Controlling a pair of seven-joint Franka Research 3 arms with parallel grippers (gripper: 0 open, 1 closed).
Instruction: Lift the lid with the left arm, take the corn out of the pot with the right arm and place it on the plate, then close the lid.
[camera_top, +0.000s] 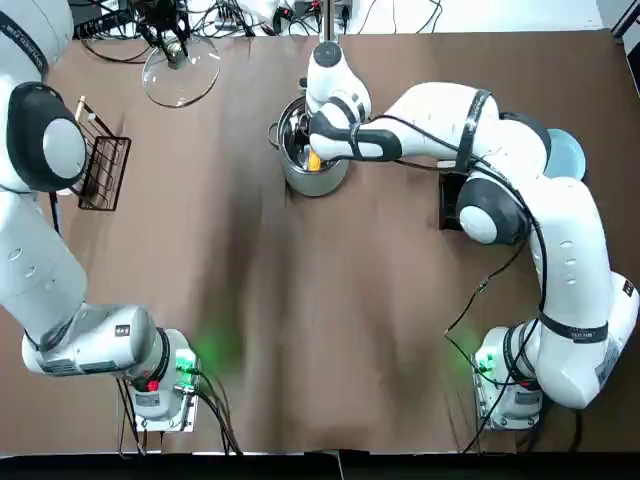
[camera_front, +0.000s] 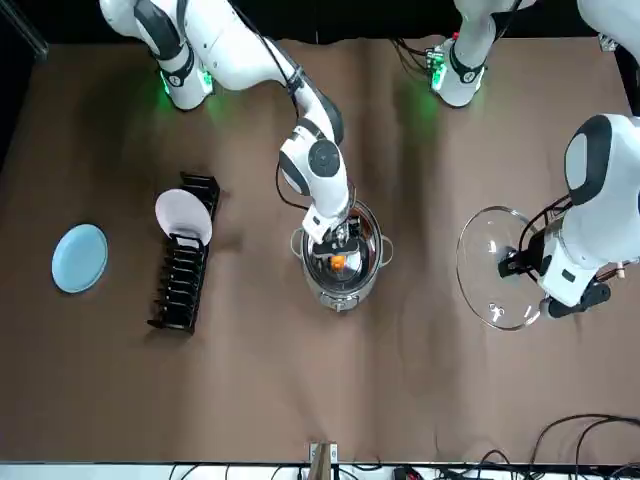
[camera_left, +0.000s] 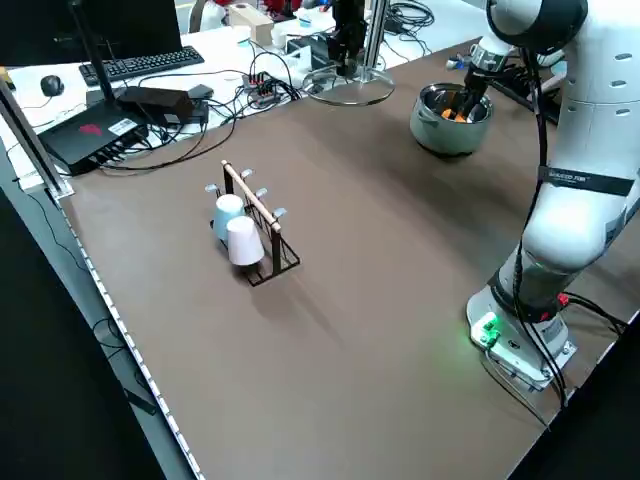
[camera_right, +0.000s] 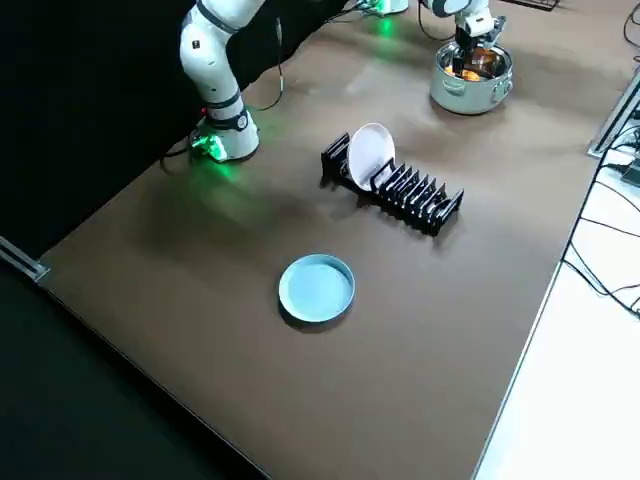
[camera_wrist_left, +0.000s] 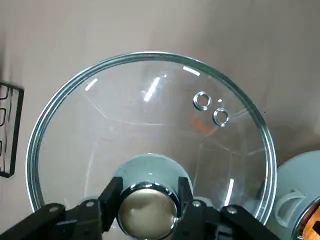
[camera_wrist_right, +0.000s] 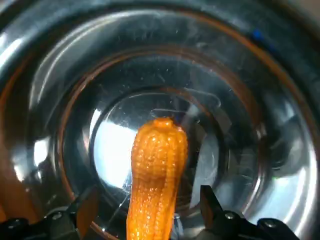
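One brown table (camera_top: 330, 330) carries everything, with two white arms based at its 6 o'clock edge: the left arm (camera_top: 40, 270) rises along the 9 o'clock side, and the right arm (camera_top: 560, 250) bends in from 4 o'clock toward the middle. On the table there is one black dish rack (camera_front: 182, 285) holding one white plate (camera_front: 183, 217), one glass lid (camera_front: 497, 268), one steel pot (camera_front: 345, 290), one blue plate (camera_front: 79, 258), one small wire cup rack (camera_left: 262, 225) with two cups (camera_left: 243, 242), and one cob of corn (camera_wrist_right: 155, 170). Seen from overhead, the pot stands at 12 o'clock from the table's middle, the lid at 11 o'clock, the cup rack at 10 o'clock, and the dish rack and blue plate at 2 o'clock. In that view the right arm covers most of the dish rack and part of the blue plate, and its wrist hides most of the pot's inside. The corn's near end is cut off in the right wrist view. Whether the lid's rim touches the table cannot be told. The left gripper (camera_wrist_left: 148, 195) is clamped on the lid's knob. The right gripper (camera_front: 337, 243) is down inside the pot with its fingers spread apart; the corn lies in the pot between them, with a gap showing on each side.
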